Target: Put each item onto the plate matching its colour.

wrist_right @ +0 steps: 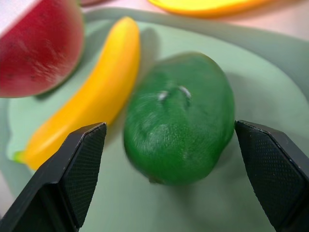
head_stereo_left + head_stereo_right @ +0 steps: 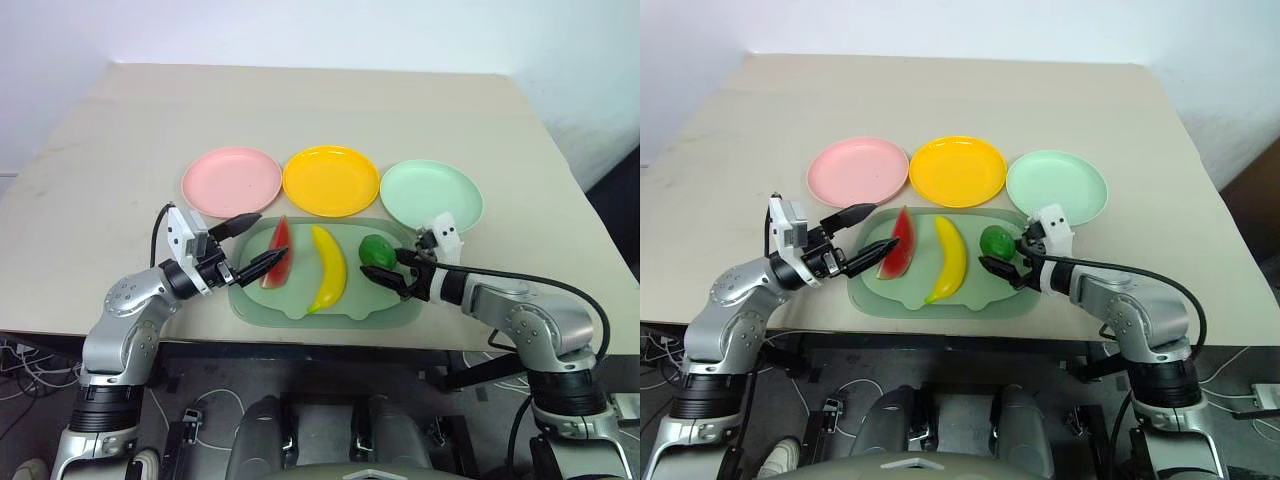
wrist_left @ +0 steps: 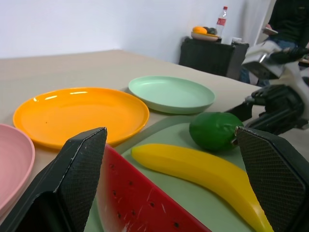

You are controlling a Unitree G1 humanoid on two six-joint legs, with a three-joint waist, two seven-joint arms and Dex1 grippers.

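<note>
Flanking the toy foods on the tray

On the tray [image 2: 300, 305]: watermelon wedge [image 2: 277, 253], banana [image 2: 328, 267], green fruit [image 2: 377, 250]. Beyond it: pink plate [image 2: 231, 181], yellow plate [image 2: 330, 180], mint plate [image 2: 431, 194]. Left hand [image 2: 250, 246] straddles the wedge, released; right hand [image 2: 392, 266] beside the fruit, released.

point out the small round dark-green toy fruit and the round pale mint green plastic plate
small round dark-green toy fruit [image 1: 179, 118], right wrist view, middle of its skin
round pale mint green plastic plate [image 2: 431, 194], left eye view, bare centre

Silver-grey arms, black cables, white wrist blocks, textured black fingers [image 1: 82, 169].
</note>
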